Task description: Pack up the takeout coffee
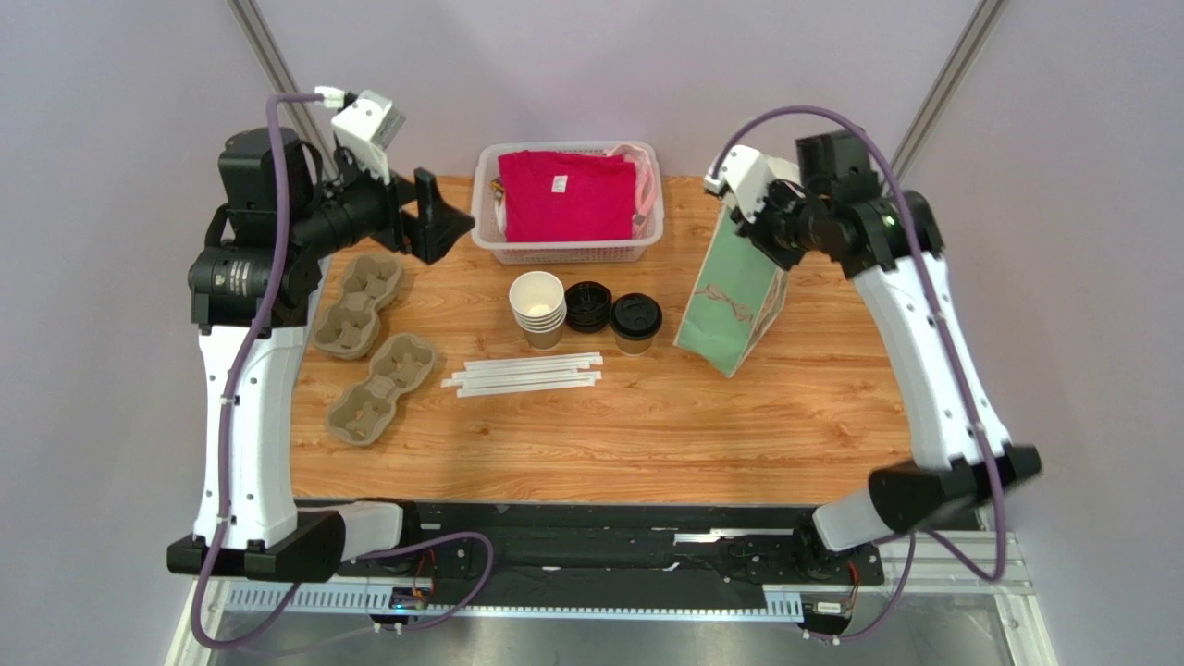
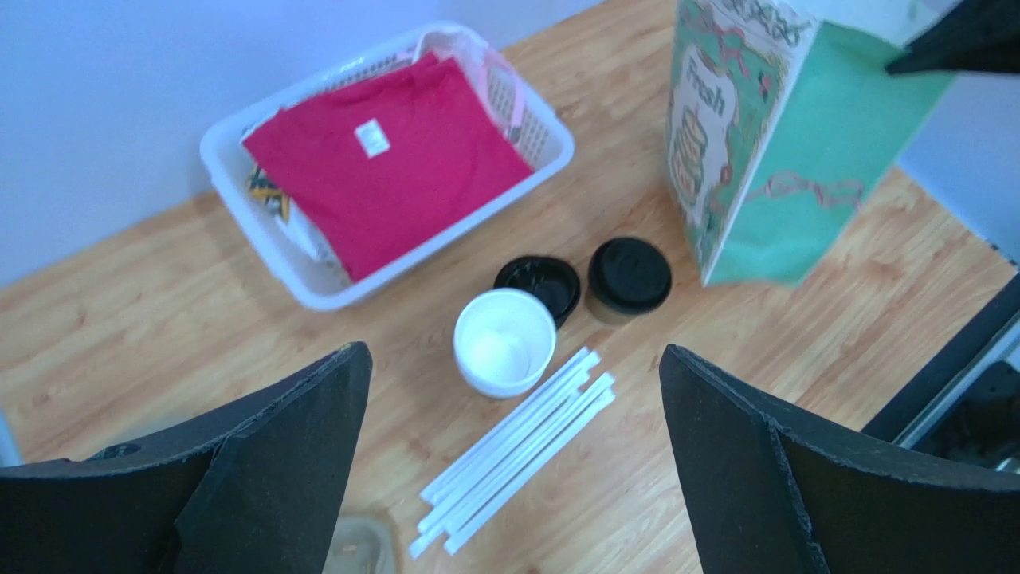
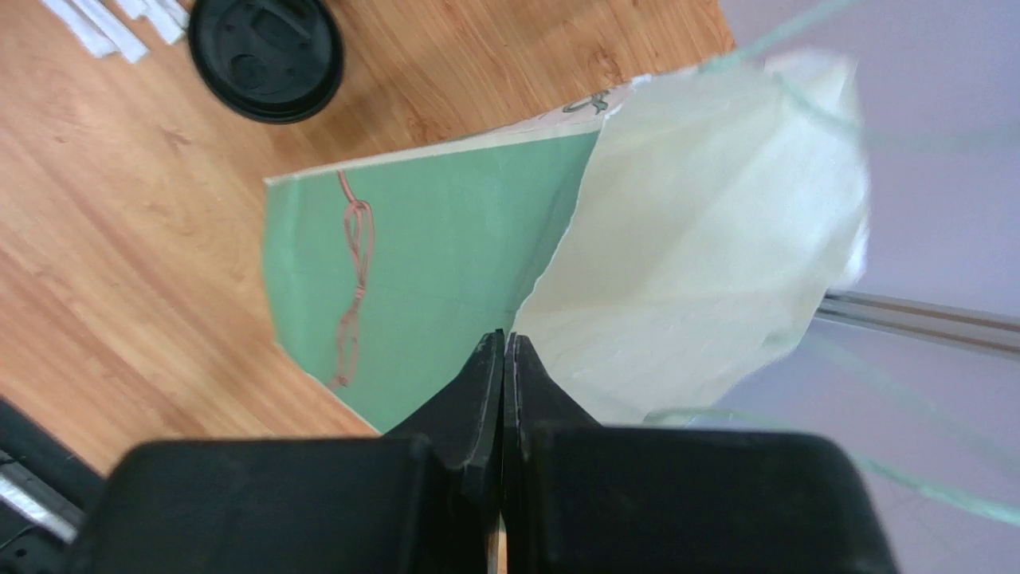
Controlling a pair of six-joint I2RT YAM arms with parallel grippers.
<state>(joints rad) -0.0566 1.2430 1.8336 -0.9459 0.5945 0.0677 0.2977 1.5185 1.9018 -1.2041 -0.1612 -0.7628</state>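
The left claw [image 1: 439,218] hangs above the wooden counter [image 1: 695,430] with its two black fingers spread wide and nothing between them. Seen from its wrist, a stack of nested white-lined paper cups [image 2: 504,343] stands straight ahead between the fingers. A bundle of white paper-wrapped straws [image 2: 527,443] lies nearer, just beside that stack. The takeout coffee [image 2: 629,278], a tan paper cup topped with a round black plastic lid, stands upright on the counter a little farther ahead, toward the right finger. Just beside it is a small pile of spare black lids [image 2: 539,287]. Farther out on the left-finger side sits a white plastic basket [image 2: 299,281] holding a folded red cloth [image 2: 383,162].

The right claw [image 3: 504,353] is pressed fully together, pinching the top edge of a green printed paper bag [image 3: 419,263]. The bag leans tilted beneath it, its pale inner face showing at the mouth. From this claw the coffee is well apart, out past the bag's green face, standing clear of the bag.
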